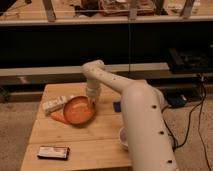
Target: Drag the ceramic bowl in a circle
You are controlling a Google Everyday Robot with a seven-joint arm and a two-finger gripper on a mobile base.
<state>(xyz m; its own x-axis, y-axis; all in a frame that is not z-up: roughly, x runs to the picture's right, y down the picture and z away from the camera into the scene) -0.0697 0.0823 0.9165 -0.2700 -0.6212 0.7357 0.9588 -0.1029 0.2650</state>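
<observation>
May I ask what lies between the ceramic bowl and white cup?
Bare table, in the camera view; the gripper is at the rim of the bowl.

ceramic bowl (79,111): glossy orange-brown glaze; smooth
table (90,145): pale wood; matt; plank seams visible
arm (135,102): smooth off-white plastic-looking shell; slight sheen
gripper (93,100): at the bowl's right rim; material unclear

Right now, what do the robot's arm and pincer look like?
The arm is smooth and off-white, made of thick rounded tubular segments, with small dark dots along the lowest one. The pincer, at the ceramic bowl's rim, looks pale too.
</observation>
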